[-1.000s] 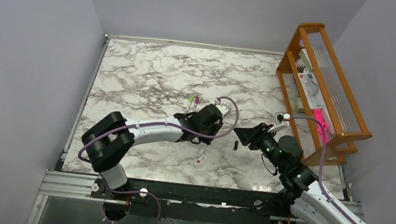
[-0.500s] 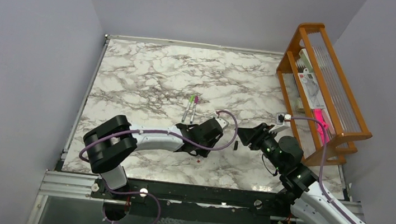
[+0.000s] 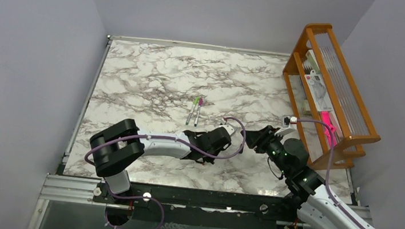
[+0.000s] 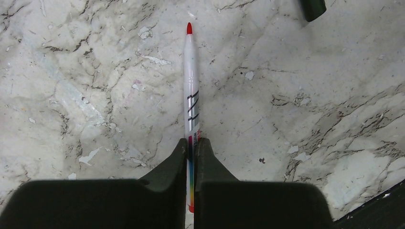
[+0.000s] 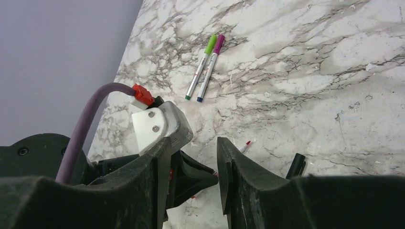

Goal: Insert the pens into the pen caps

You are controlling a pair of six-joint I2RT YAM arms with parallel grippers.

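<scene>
My left gripper is shut on a silvery pen with a bare red tip, held low over the marble table. The black cap lies loose beyond the tip, to its right, and also shows in the right wrist view. My right gripper is open and empty, just right of the left gripper. Two other pens lie side by side mid-table, one in a green cap, one in a magenta cap. In the top view they are left of centre.
An orange wooden rack with papers and a pink tool stands at the table's right edge. Grey walls close in the table on the left, back and right. The purple cable of the left arm loops between the two grippers.
My left gripper has come down toward the near edge and closed on the red-tipped pen, which lay free beside it a second ago. The right gripper has hardly moved.
</scene>
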